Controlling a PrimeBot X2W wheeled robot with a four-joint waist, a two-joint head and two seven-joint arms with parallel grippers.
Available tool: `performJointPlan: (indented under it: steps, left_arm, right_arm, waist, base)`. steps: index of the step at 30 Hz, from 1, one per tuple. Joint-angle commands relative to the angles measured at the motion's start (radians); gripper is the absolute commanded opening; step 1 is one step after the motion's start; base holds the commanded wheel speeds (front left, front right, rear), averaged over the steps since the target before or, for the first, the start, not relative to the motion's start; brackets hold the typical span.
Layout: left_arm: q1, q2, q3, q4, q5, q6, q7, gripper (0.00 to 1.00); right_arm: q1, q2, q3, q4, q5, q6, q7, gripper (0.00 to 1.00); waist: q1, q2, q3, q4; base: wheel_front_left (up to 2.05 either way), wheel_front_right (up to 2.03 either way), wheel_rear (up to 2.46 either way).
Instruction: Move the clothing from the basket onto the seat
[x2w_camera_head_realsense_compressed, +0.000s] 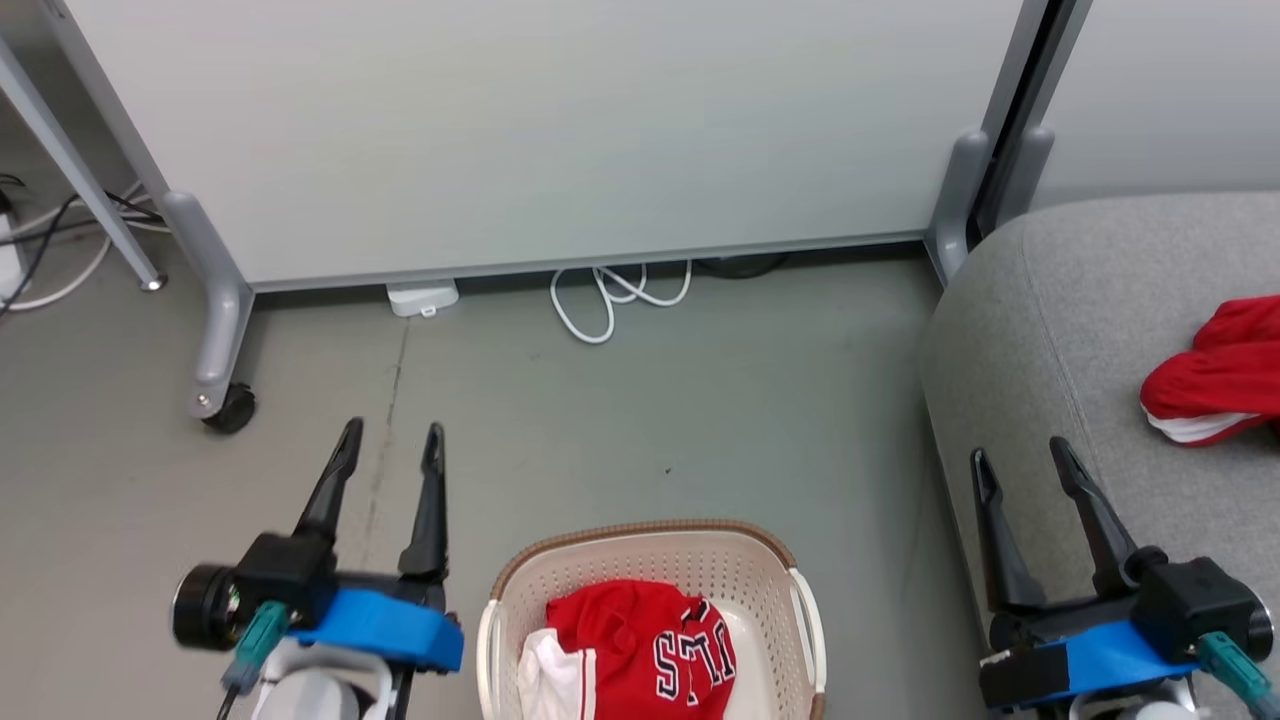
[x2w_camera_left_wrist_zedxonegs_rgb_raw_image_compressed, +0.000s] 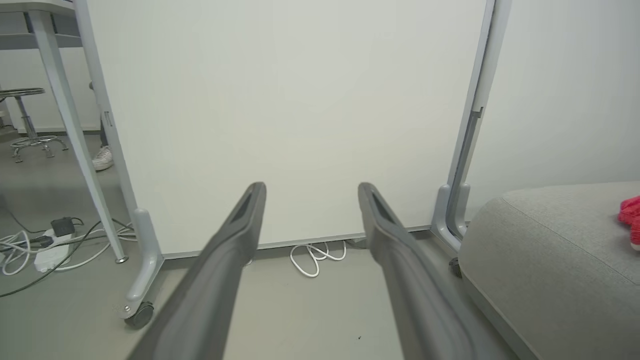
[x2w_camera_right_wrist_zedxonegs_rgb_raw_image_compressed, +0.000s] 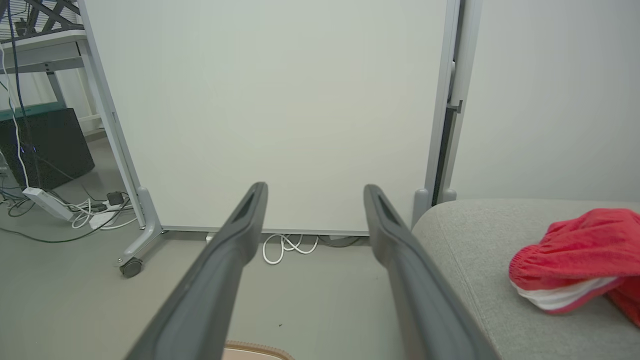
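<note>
Jaws: two long black tapering fingers (x2w_camera_head_realsense_compressed: 323, 495) on each arm.
Wrist block (x2w_camera_head_realsense_compressed: 385, 625): bright blue housing beneath a black mount.
Connector (x2w_camera_head_realsense_compressed: 258, 637): teal plug with trailing cable.
Forearm (x2w_camera_head_realsense_compressed: 320, 692): pale rounded shell.

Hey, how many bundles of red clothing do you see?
2: the jersey bundle in the basket, another bundle on the seat; further garments may be hidden within each.

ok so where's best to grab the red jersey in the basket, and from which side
Grip the raised, bunched fold near the middle of the red jersey with black-and-white lettering, coming straight down from above. The walls of the cream perforated plastic basket ring it on every side, and the crumpled fabric humps up there for a pinch.
</note>
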Motion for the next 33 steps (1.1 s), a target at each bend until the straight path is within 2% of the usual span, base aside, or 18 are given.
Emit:
performJointPlan:
  steps: [1, 7, 17, 24, 33]
  left_arm:
    - [-0.033, 0.011, -0.021, 0.014, -0.009, -0.006, -0.003, 1.0]
    - [-0.163, 0.07, -0.148, 0.113, -0.062, -0.005, -0.003, 1.0]
    - [-0.356, 0.129, -0.377, 0.34, -0.123, -0.005, -0.003, 1.0]
    - [-0.487, 0.142, -0.56, 0.529, -0.167, -0.005, 0.005, 1.0]
    - [-0.623, 0.129, -0.815, 0.719, -0.228, -0.005, 0.044, 1.0]
  right_arm:
    - [-0.02, 0.002, -0.001, -0.008, -0.007, 0.0, 0.0, 1.0]
    - [-0.063, -0.003, 0.0, -0.026, -0.01, 0.0, 0.0, 1.0]
    - [-0.156, -0.022, 0.023, -0.058, -0.003, 0.0, 0.0, 1.0]
    - [-0.221, -0.032, 0.041, -0.077, 0.002, 0.0, 0.0, 1.0]
    - [-0.303, -0.046, 0.056, -0.107, 0.003, 0.0, 0.0, 1.0]
  waist:
    - [0.0, -0.0001, 0.02, -0.008]
    - [0.0, -0.0001, 0.1, -0.039]
    - [0.0, -0.0001, 0.266, -0.105]
    - [0.0, -0.0001, 0.378, -0.142]
    - [0.0, -0.0001, 0.518, -0.178]
  base:
    - [0.0, 0.0, 0.0]
    - [0.0, 0.0, 0.0]
    - [0.0, 0.0, 0.0]
    - [0.0, 0.0, 0.0]
    - [0.0, 0.0, 0.0]
